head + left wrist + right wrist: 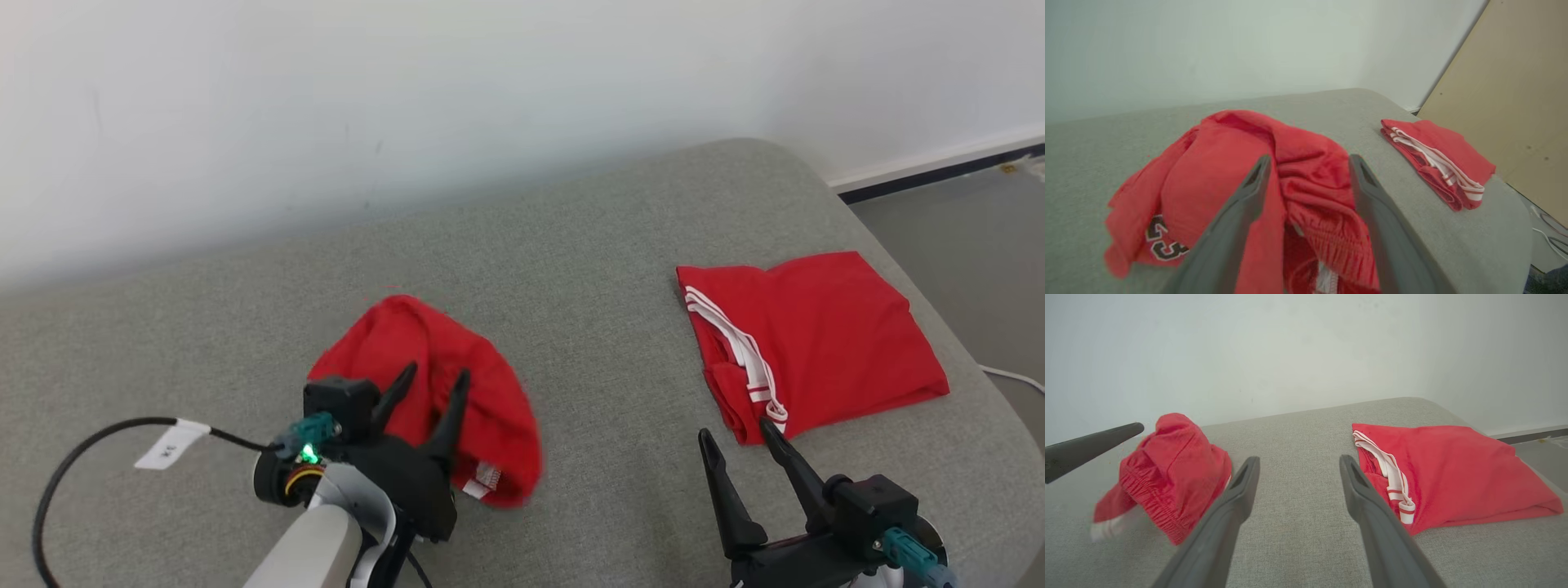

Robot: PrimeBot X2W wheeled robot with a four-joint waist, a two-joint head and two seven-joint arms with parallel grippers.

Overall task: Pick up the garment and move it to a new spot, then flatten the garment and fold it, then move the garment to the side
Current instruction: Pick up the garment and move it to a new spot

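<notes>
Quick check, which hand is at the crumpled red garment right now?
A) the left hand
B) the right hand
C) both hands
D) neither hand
A: the left hand has its open fingers over the crumpled red garment, while the right hand is open beside the folded striped garment.

The left gripper [437, 371] and right gripper [735, 429] hold fingers [796, 475] apart.
</notes>
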